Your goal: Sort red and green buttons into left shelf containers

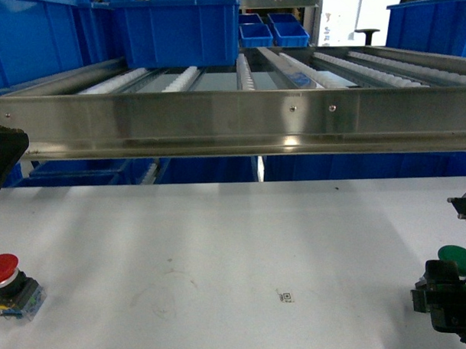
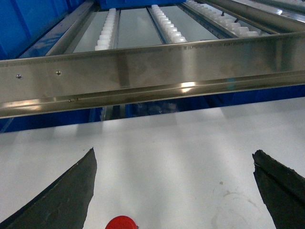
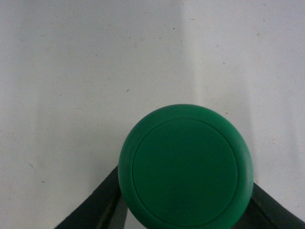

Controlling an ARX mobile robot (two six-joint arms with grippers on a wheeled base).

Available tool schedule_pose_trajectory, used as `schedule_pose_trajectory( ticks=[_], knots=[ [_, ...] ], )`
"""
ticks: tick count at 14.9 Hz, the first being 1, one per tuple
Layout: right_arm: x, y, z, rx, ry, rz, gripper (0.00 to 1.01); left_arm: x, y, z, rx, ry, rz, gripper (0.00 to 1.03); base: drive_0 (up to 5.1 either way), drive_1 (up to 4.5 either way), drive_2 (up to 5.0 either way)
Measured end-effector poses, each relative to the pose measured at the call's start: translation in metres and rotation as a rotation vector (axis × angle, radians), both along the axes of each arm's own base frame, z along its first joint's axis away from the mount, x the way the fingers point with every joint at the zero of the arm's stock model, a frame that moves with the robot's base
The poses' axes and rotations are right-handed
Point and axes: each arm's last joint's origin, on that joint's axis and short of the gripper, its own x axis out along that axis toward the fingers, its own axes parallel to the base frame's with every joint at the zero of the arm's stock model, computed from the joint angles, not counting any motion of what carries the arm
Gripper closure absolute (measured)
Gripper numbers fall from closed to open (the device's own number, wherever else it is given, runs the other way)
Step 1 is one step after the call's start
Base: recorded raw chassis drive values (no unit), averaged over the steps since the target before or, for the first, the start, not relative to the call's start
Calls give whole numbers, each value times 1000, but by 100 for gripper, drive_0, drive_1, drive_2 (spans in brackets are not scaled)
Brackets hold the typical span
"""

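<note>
— Where is the green button (image 3: 186, 167) sitting?
— At the table's (image 1: 221, 259) right edge, cap up, with the right gripper (image 1: 445, 297) closing around its body; dark fingers (image 3: 95, 210) are showing on both sides under the cap.
— And the red button (image 1: 4, 270)?
— It is lying tilted at the table's left edge, free. The left gripper (image 2: 174, 191) is hanging spread wide above it, gripping nothing.
— What is standing behind?
— A steel roller shelf (image 1: 231, 117), with a big blue bin (image 1: 178, 31) sitting at its back left.
</note>
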Motion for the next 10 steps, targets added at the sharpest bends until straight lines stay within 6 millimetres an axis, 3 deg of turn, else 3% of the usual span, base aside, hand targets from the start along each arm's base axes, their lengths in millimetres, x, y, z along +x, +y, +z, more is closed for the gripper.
schedule_pose_trajectory(
  ticks=[2,3,7,10],
  knots=[
    [-1,-1,-1,13,0,-6,67,0,0,0,0,0,0,5,0,0,0],
    [-1,-1,-1,17,-6,-6,73,0,0,0,0,0,0,5,0,0,0],
    [-8,-4,2,22,-37,-15,75,0,0,0,0,0,0,5,0,0,0],
    [-20,-13,42,-14,-213,-20,75,0,0,0,0,0,0,5,0,0,0]
  ],
)
